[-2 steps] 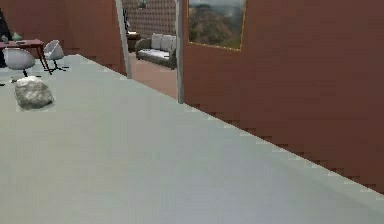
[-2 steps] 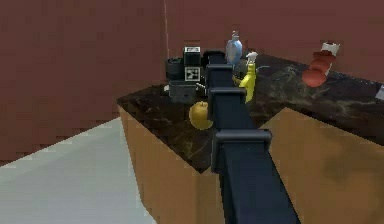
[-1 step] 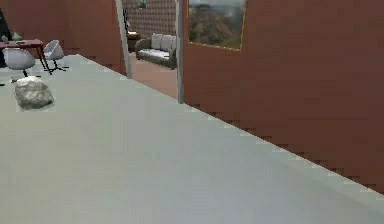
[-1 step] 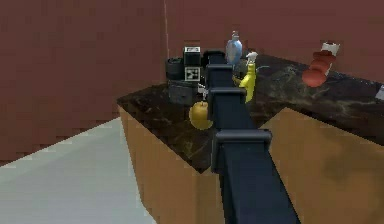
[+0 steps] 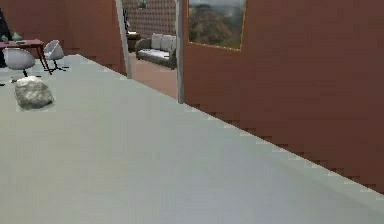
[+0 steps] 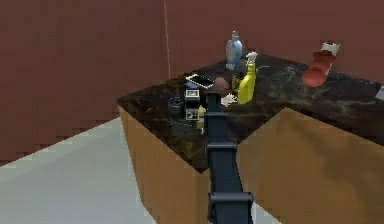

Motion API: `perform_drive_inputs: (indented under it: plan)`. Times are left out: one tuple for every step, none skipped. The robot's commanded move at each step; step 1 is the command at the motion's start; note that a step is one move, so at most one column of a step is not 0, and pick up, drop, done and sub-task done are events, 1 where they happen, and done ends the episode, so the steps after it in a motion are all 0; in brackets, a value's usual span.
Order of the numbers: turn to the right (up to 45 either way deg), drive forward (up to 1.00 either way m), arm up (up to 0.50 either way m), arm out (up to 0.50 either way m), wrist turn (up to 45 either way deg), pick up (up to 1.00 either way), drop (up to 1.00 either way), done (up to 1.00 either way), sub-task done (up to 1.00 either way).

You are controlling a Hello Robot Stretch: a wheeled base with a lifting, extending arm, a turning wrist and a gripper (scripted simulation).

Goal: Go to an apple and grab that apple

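Note:
In the arm side view the dark arm (image 6: 224, 165) rises from the bottom edge over a dark stone counter (image 6: 160, 115). At its far end stand two white marked squares, with the gripper (image 6: 180, 103) just left of them above the countertop. A small reddish-brown round thing (image 6: 215, 88), possibly the apple, lies on the counter just beyond the arm's end. A small white thing (image 6: 229, 99) rests beside it. Small things crowd the gripper's far end, so I cannot tell whether it holds anything.
On the counter stand a yellow spray bottle (image 6: 246, 80), a pale blue bottle (image 6: 234, 48), a flat phone-like slab (image 6: 200, 80) and a red object (image 6: 320, 66). The forward view has grey floor, a pale lump (image 5: 33, 93), white chairs (image 5: 20, 60), and a doorway to a sofa (image 5: 158, 48).

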Motion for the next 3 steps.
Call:
perform_drive_inputs:
  plan:
    - [0.0,0.00,0.00,0.00,0.0,1.00,0.00,0.00,0.00]
    - [0.0,0.00,0.10,0.00,0.0,0.00,0.00,0.00,0.00]
    - [0.0,0.00,0.00,0.00,0.0,0.00,0.00,1.00,0.00]
